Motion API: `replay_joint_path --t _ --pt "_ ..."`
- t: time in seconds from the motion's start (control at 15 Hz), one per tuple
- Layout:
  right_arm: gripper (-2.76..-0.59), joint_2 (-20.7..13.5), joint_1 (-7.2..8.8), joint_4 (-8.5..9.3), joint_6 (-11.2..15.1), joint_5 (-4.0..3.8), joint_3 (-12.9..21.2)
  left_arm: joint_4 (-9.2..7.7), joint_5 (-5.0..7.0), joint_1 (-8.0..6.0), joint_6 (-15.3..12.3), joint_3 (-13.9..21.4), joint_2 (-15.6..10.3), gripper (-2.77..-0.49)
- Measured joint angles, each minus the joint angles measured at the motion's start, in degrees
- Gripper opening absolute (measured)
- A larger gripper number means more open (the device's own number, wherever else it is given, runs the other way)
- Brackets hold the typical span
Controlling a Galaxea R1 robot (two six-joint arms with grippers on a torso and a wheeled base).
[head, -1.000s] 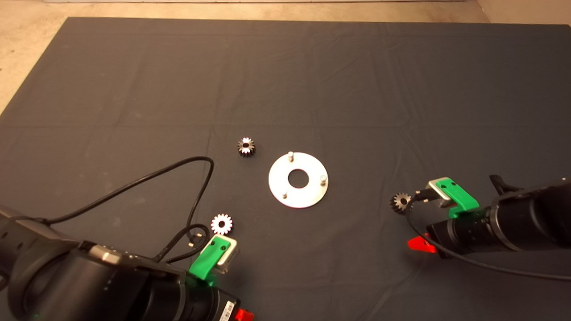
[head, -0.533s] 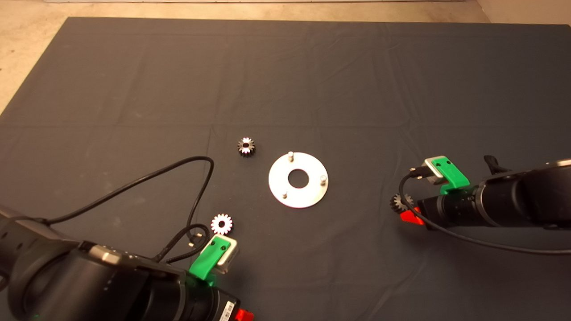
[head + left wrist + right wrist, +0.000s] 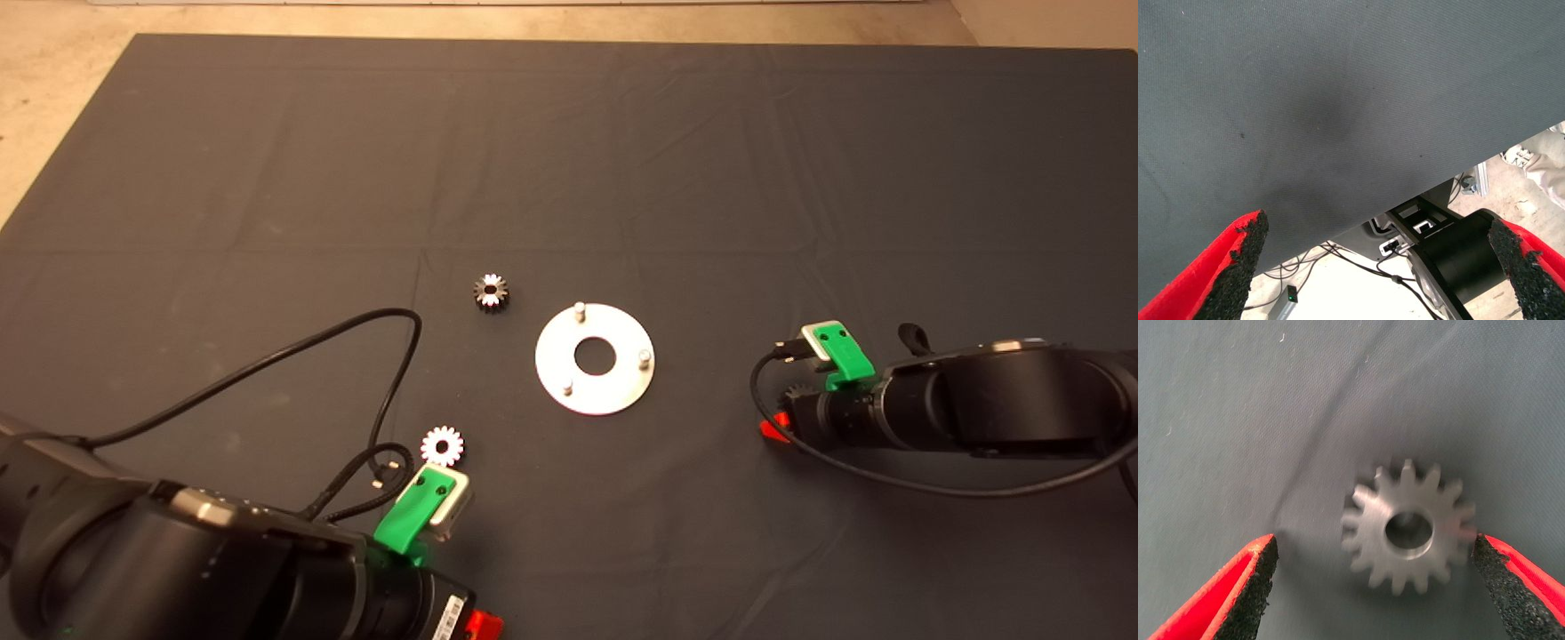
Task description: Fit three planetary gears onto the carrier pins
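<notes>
At the near edge of the table, the left gripper (image 3: 1375,267) waits at the lower left, its jaws released over bare dark mat (image 3: 267,160). Its wrist view takes in the mat's edge, with cables and a black base on the pale floor beyond. A black cable (image 3: 267,369) loops from that arm across the mat, ending just short of the nearest gear (image 3: 442,445), a small bright toothed wheel with a centre hole lying flat just past the gripper's green mount.

To the right, the right gripper (image 3: 1375,587) hangs over a second gear (image 3: 1408,527), which its arm and a black cable largely hide in the head view. In the wrist view this gear lies flat on the woven cloth, grey steel with blunt teeth and a round bore. The jaws are spread wide, one black gritty pad (image 3: 1501,587) almost touching the gear's teeth, the other well off to the far side, so the gear sits off-centre between them, ungrasped.

Mid-table lies the flat shiny round disc (image 3: 594,358) with a large centre hole and three short upright pins (image 3: 579,309) in a triangle, all bare. Just beyond its left side rests the third gear (image 3: 491,292), darker, flat on the creased mat.
</notes>
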Motion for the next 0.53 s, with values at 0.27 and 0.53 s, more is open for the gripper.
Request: replay_joint_path --t 0.27,0.53 --pt "-1.18 0.4 -0.54 -0.54 0.0 -0.02 -1.0 0.35 0.02 0.63 0.0 0.0 -0.1 -0.9" --pt "-1.18 0.5 -0.52 -0.63 0.0 -0.13 -1.1 0.55 0.02 0.96 0.0 0.0 -0.1 -0.9"
